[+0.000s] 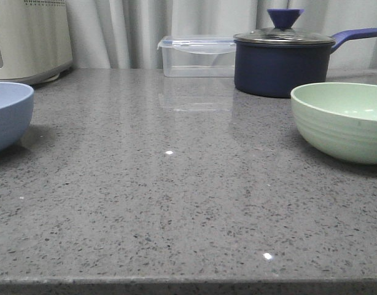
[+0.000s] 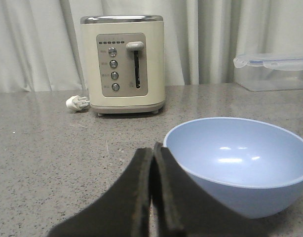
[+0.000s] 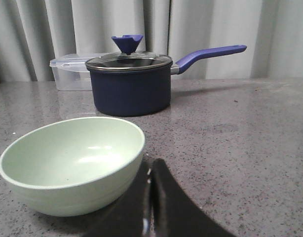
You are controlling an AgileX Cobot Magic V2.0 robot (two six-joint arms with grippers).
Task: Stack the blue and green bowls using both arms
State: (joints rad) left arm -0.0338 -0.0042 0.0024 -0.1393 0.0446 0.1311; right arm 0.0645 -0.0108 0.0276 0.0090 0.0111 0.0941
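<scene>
The blue bowl (image 1: 7,114) stands upright and empty at the left edge of the front view, partly cut off. It also shows in the left wrist view (image 2: 240,165), just beside my left gripper (image 2: 152,153), which is shut and empty, its tips near the bowl's rim. The green bowl (image 1: 345,120) stands upright and empty at the right of the front view. In the right wrist view the green bowl (image 3: 72,163) sits beside my right gripper (image 3: 150,170), which is shut and empty. Neither arm shows in the front view.
A dark navy lidded pot (image 1: 283,58) with a long handle stands behind the green bowl. A clear lidded container (image 1: 198,55) sits at the back centre. A cream toaster (image 2: 124,64) stands behind the blue bowl. The grey speckled counter (image 1: 176,203) ends at a front edge.
</scene>
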